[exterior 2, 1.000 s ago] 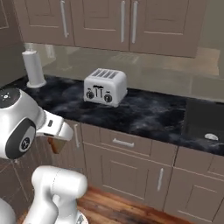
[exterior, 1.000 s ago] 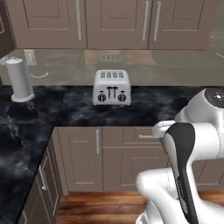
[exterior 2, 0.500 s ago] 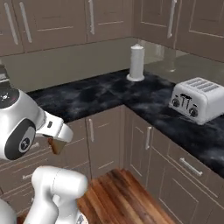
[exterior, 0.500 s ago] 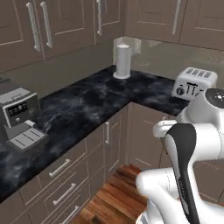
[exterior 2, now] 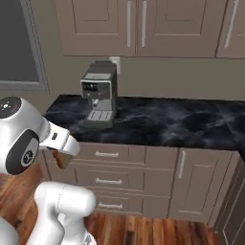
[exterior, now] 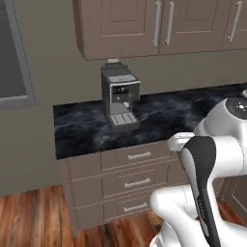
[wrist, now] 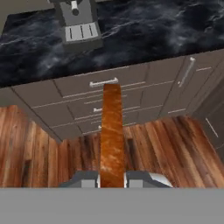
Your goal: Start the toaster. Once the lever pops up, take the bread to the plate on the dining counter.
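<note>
A black marble counter [exterior: 87, 128] with white veins runs over taupe drawers [exterior: 137, 182] and under a row of wall cabinets [exterior 2: 139, 26], above a wooden floor [wrist: 39, 153]. A grey coffee machine [exterior: 119, 96] stands at the counter's back edge, towards its left end. The gripper [wrist: 112, 177], held in front of the drawers above the floor, is closed tight on the bread [wrist: 111, 135], pinching the brown slice edge-on between its two fingers.

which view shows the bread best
The hand view: the bread stands edge-on up the middle, clamped in the gripper, crust plain to see. The right base view gives a small brown corner under the white arm.
</note>
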Controlling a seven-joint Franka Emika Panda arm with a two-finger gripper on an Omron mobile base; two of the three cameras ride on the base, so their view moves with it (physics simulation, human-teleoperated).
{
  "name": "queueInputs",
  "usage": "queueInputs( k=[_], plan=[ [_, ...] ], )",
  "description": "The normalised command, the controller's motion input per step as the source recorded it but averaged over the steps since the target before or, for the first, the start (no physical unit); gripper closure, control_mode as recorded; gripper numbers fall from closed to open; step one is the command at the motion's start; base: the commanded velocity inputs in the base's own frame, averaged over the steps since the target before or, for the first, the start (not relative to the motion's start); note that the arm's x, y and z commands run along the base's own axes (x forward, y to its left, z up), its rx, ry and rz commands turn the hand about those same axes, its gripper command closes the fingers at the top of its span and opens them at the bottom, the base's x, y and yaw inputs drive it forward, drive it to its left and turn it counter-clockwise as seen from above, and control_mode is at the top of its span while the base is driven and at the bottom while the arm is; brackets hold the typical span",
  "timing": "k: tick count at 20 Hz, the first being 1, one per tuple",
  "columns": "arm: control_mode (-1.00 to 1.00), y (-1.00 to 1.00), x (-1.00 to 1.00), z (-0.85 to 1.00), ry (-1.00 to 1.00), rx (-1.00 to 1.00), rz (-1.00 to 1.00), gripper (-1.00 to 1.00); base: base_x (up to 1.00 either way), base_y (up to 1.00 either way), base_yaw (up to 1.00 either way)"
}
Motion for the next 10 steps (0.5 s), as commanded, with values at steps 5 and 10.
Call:
queueInputs(
  k=[5,10],
  plan=[
    [1.0,0.0,0.0,0.0,0.0,0.0,0.0,1.0,-0.14,0.0,1.0],
    [1.0,0.0,0.0,0.0,0.0,0.0,0.0,1.0,-0.13,0.0,1.0]
  ],
)
